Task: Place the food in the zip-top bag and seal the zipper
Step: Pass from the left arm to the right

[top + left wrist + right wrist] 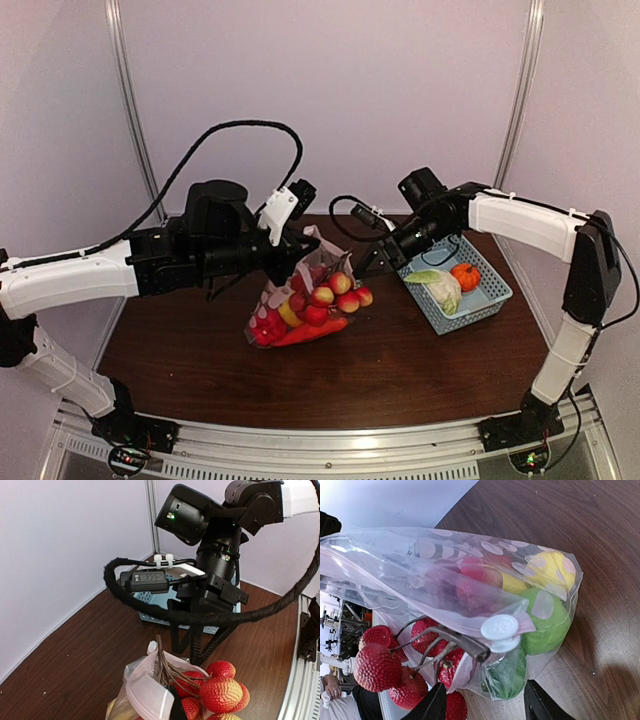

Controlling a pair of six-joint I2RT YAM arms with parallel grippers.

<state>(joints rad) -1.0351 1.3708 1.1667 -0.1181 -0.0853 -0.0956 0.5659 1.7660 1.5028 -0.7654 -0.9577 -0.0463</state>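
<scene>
The zip-top bag is held up over mid-table, clear with white dots. Inside show a green fruit, a yellow fruit, leafy greens and a red pepper. A bunch of red-yellow fruits spills out at the mouth, its brown stem poking out beside the zipper's white slider. My left gripper is shut on the bag's upper mouth edge. My right gripper is open, its fingers either side of the slider corner without touching it.
A light-blue mesh basket stands at the right, holding a pale cabbage and a small orange pumpkin. The right arm's black cable loops across the left wrist view. Brown tabletop lies in front of the bag.
</scene>
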